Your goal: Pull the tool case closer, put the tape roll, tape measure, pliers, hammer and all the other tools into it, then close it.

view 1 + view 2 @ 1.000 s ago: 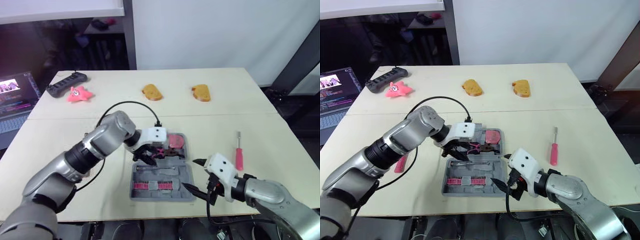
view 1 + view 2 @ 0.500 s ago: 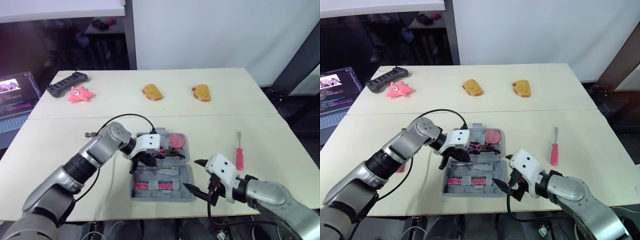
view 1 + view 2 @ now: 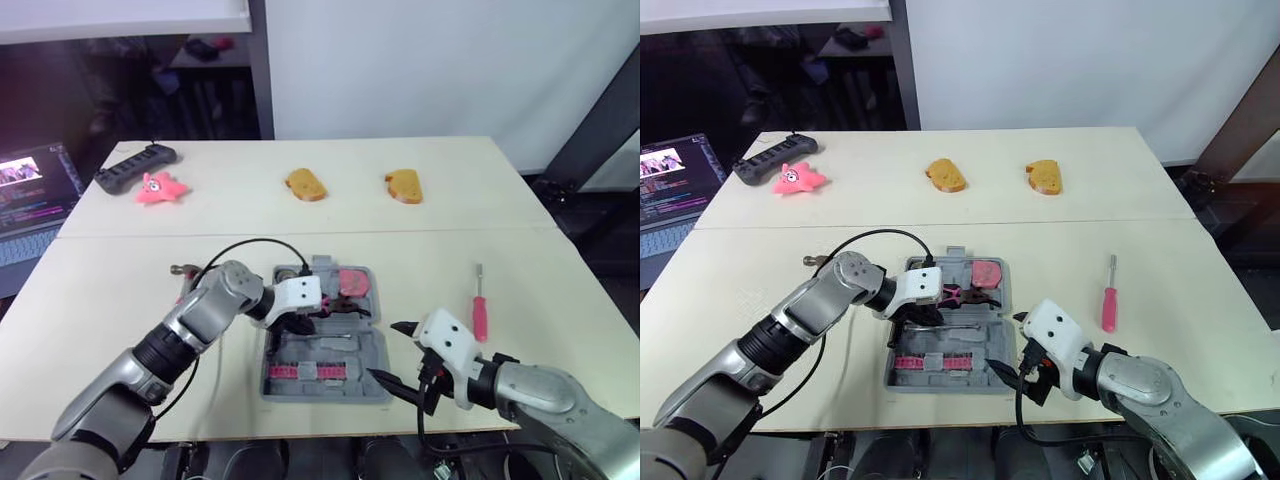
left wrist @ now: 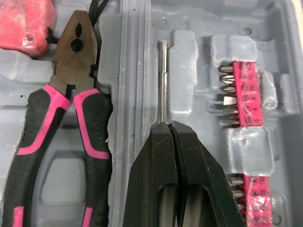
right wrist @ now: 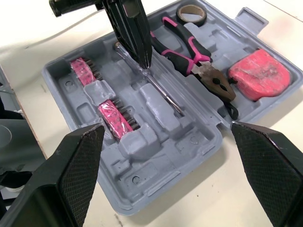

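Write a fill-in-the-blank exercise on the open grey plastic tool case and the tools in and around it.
1. The pliers with pink-and-black handles lie ___ the grey plastic tool case.
2. The left gripper has its fingers ___ over a thin metal shaft in the case.
3. The pink-handled screwdriver lies on the beige table, on the robot's ___ side of the case.
Missing words: inside; shut; right.

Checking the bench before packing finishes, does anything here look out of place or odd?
Two bread slices and a pink toy lie beyond the case, odd company for tools. A pink screwdriver lies on the table right of the case, not yet packed.
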